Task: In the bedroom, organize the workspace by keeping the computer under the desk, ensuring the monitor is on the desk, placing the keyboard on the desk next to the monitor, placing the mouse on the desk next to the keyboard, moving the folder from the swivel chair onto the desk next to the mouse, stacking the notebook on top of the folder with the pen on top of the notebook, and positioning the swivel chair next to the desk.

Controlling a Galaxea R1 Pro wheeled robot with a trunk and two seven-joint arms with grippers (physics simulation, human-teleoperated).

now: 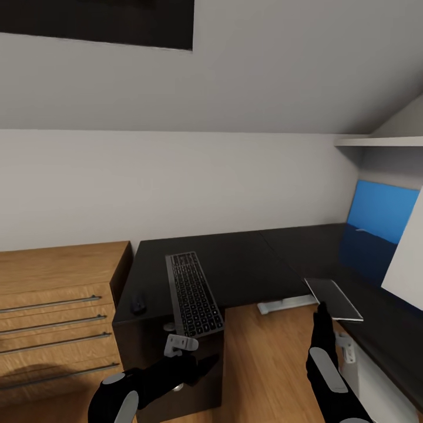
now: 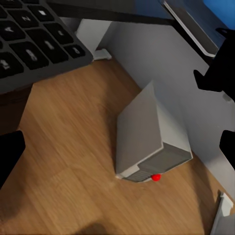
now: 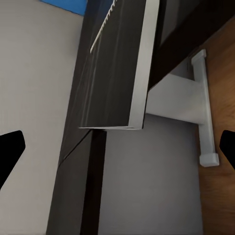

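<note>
The right gripper (image 1: 322, 311) hung just at the near edge of the notebook (image 1: 333, 298), which lay on the desk (image 1: 247, 264) overhanging its front edge; its jaws stood spread wide, holding nothing. The left gripper (image 1: 179, 343) hovered below the near end of the keyboard (image 1: 192, 292), jaws also spread and empty, with the mouse (image 1: 138, 303) just beside the keyboard. The computer (image 2: 149, 139) sat on the wood floor (image 2: 68, 166) under the desk.

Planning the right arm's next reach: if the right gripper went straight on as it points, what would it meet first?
Probably the thin dark-grey notebook overhanging the glossy black desk's edge, straight ahead of the right gripper; depth is uncertain.
</note>
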